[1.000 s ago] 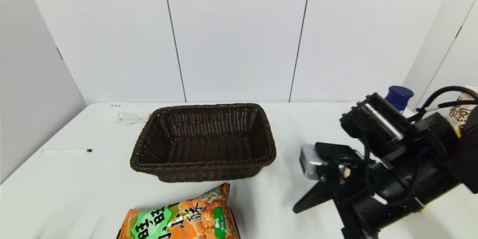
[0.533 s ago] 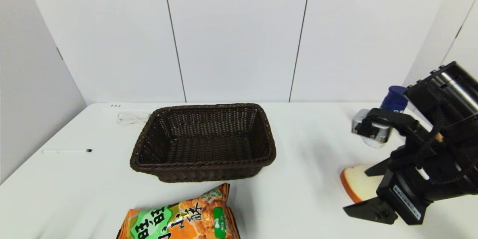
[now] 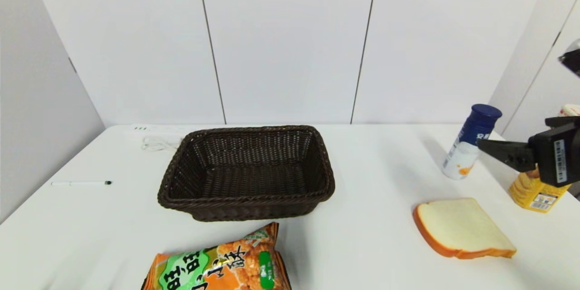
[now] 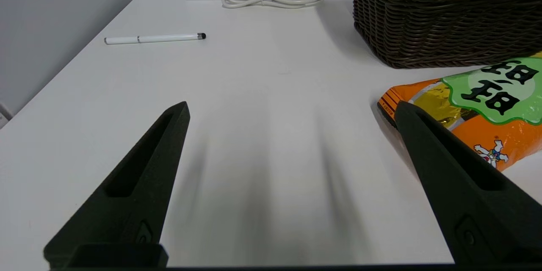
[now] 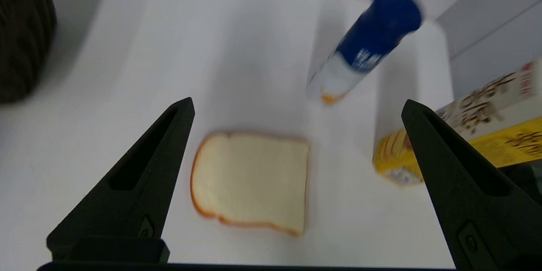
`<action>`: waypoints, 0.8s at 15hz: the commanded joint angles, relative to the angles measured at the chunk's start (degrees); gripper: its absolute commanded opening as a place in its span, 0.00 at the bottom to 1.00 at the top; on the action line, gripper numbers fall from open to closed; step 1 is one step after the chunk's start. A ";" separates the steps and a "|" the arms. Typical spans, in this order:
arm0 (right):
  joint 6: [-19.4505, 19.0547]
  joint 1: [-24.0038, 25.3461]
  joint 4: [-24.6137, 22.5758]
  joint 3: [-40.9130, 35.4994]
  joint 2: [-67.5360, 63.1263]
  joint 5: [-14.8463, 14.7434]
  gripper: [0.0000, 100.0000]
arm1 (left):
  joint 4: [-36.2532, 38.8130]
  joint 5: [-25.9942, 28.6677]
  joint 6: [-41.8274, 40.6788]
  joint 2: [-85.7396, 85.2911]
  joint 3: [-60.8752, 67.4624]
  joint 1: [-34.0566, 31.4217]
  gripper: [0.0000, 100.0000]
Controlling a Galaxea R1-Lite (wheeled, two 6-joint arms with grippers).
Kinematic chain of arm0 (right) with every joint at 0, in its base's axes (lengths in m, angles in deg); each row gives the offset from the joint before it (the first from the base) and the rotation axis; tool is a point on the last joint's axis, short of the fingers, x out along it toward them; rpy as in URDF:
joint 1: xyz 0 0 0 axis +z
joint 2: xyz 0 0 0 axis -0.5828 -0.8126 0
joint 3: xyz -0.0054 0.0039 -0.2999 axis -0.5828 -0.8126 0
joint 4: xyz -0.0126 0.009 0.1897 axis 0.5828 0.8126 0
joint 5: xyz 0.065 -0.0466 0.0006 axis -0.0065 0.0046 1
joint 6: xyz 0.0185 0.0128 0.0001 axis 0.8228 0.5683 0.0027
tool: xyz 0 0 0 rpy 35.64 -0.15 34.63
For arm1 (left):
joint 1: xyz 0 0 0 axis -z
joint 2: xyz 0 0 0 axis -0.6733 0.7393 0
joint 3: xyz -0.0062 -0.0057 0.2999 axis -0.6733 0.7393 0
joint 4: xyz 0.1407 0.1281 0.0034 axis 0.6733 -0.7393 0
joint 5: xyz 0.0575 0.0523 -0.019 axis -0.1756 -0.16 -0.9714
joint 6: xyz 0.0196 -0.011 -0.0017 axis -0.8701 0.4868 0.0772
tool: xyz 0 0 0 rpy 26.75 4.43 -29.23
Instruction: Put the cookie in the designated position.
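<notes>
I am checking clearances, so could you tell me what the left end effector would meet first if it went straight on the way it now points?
Probably nothing soon: the open left end effector faces bare table. The cookie lies beside one finger.

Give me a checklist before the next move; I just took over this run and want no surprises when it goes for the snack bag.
1. Cookie lying flat on the table, free of any hand: ok.
2. Left hand open, beside the cookie, holding nothing: ok.
3. Right hand open, above the bread slice, away from the cookie: ok.
4. Bare tabletop between cookie and pen: ok.
5. Basket apart from the cookie's far end: ok.
6. Exact spot to place it: cannot tell, nothing marks it.
</notes>
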 commanded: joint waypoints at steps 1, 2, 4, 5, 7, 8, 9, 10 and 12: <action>-4.74 -7.03 -25.42 -19.83 19.54 0.39 1.00 | -0.02 0.00 -0.01 -0.01 0.00 0.00 1.00; -5.18 -8.09 -26.65 -24.49 24.29 0.39 1.00 | -0.02 0.00 -0.09 -0.01 0.00 0.00 1.00; -5.53 -10.63 -27.97 -32.84 34.83 0.65 1.00 | -0.02 0.00 -0.01 0.07 0.00 0.00 1.00; -5.62 -12.92 -27.88 -35.30 39.05 2.41 1.00 | -0.02 0.00 -0.01 -0.01 0.00 0.00 1.00; -5.01 -17.67 -27.79 -38.99 45.91 9.97 1.00 | 0.07 0.00 -0.01 -0.01 0.00 0.00 1.00; -4.83 -18.90 -27.88 -41.27 48.81 13.13 1.00 | -0.02 0.00 -0.09 -0.01 0.00 0.00 1.00; -4.65 -19.42 -29.02 -44.88 50.65 14.27 1.00 | 0.07 0.00 -0.01 -0.01 0.00 0.00 1.00; -5.09 -19.51 -33.85 -48.83 50.39 14.80 1.00 | -0.02 0.00 -0.01 -0.01 0.00 0.00 1.00; -5.01 -19.51 -40.27 -54.98 50.30 14.89 1.00 | 0.07 0.00 -0.01 -0.01 0.00 0.00 1.00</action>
